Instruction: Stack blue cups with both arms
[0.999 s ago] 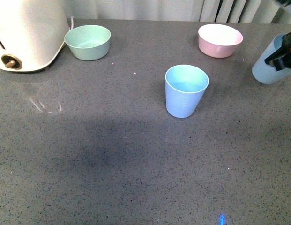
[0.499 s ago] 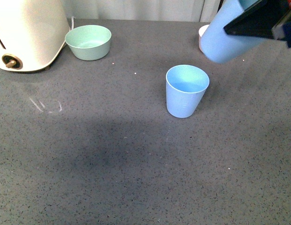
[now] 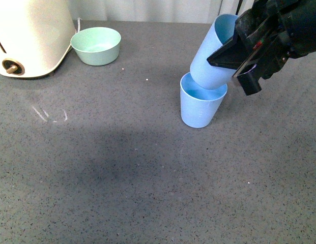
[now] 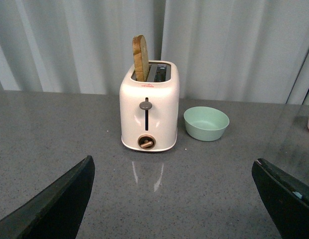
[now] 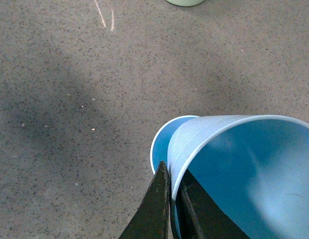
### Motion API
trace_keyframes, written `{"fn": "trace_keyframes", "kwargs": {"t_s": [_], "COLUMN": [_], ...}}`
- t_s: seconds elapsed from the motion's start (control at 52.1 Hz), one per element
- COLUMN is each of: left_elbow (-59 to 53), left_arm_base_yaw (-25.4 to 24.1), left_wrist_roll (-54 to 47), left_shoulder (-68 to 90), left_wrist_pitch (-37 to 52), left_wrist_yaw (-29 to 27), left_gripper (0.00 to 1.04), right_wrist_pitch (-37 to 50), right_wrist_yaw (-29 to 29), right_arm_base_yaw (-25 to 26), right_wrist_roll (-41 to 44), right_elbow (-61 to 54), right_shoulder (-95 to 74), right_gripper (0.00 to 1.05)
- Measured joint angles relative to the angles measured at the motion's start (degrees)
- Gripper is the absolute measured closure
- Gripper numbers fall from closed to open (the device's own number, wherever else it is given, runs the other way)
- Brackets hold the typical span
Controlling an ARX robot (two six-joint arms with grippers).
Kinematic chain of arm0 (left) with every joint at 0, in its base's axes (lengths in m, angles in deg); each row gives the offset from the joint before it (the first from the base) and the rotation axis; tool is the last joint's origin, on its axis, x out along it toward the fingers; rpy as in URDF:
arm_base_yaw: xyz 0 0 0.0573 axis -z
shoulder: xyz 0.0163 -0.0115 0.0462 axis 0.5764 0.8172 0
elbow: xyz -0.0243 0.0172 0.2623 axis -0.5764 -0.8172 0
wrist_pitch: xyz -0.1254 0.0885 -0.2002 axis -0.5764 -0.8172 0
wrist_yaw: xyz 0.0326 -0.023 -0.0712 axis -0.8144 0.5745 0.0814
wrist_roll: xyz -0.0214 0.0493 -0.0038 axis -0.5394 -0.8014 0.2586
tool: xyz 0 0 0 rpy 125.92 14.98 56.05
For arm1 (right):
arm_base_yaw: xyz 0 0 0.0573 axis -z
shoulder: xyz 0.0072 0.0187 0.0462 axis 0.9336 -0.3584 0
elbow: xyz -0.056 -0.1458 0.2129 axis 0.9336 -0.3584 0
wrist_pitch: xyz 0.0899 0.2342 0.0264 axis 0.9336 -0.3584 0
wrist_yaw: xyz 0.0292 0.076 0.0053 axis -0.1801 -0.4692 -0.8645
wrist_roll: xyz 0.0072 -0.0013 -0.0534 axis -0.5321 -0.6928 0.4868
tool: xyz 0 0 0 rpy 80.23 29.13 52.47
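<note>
Blue cups are now meeting: the held cup (image 3: 211, 53), which half a second ago hung high and off to the right, has swung down and leftward. Its base now sits at the mouth of the standing cup (image 3: 200, 108), near the middle of the table (image 3: 122, 178). It is not yet nested. It leans, with its open top tipped up toward the right arm, and only its lower edge appears to dip inside the rim. The stack looks nearly made; what seems left is to bring the cup upright, let it sink in, and let go.

The right gripper (image 3: 234, 58) pinches the held cup's wall, one finger inside and one outside, closed tight on the rim in the right wrist view. The left gripper (image 4: 173, 163) is spread wide with nothing between its fingers, and it is out of the front view.

Room is generous. Bare tabletop lies in front of and to the left of the cups, while the toaster (image 3: 28, 35) and green bowl (image 3: 95, 44) stand well apart at the far left. The right arm crowds the right side, so the tilted cup could nudge the standing one over, since nothing steadies it.
</note>
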Motion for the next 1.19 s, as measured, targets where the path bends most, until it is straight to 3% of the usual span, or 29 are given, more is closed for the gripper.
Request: {"fn": "trace_keyframes", "kwargs": {"t_s": [0.307,0.422,0.595,0.826,0.903,0.96,1.018,1.191], "left_elbow": [0.0,0.0,0.0,0.0,0.0,0.0,0.0,0.0], "left_arm_base_yaw": [0.0,0.0,0.0,0.02,0.0,0.02,0.0,0.0], "left_wrist_roll": [0.0,0.0,0.02,0.0,0.0,0.02,0.0,0.02], "left_shoulder": [0.0,0.0,0.0,0.0,0.0,0.0,0.0,0.0], "left_wrist_pitch": [0.0,0.0,0.0,0.0,0.0,0.0,0.0,-0.04], "left_wrist_yaw": [0.0,-0.02,-0.02,0.0,0.0,-0.02,0.02,-0.02], "left_gripper": [0.09,0.09,0.09,0.09,0.09,0.09,0.09,0.09], "right_wrist_pitch": [2.95,4.5,9.68,25.44,28.37,36.37,42.95,47.58], "right_wrist_yaw": [1.88,1.88,2.19,5.53,6.32,16.13,22.45,24.79], "right_arm_base_yaw": [-0.83,-0.87,0.68,9.97,12.9,13.25,13.31,14.62], "right_wrist_roll": [-0.17,-1.11,-5.7,-16.98,-20.04,-23.41,-24.79,-26.69], "right_elbow": [0.0,-0.11,-2.64,-15.85,-19.78,-23.82,-27.26,-34.6], "right_shoulder": [-3.26,-3.34,-0.81,15.47,19.74,21.42,22.27,26.27], "right_gripper": [1.01,0.85,0.51,0.08,0.09,0.17,0.26,0.51]}}
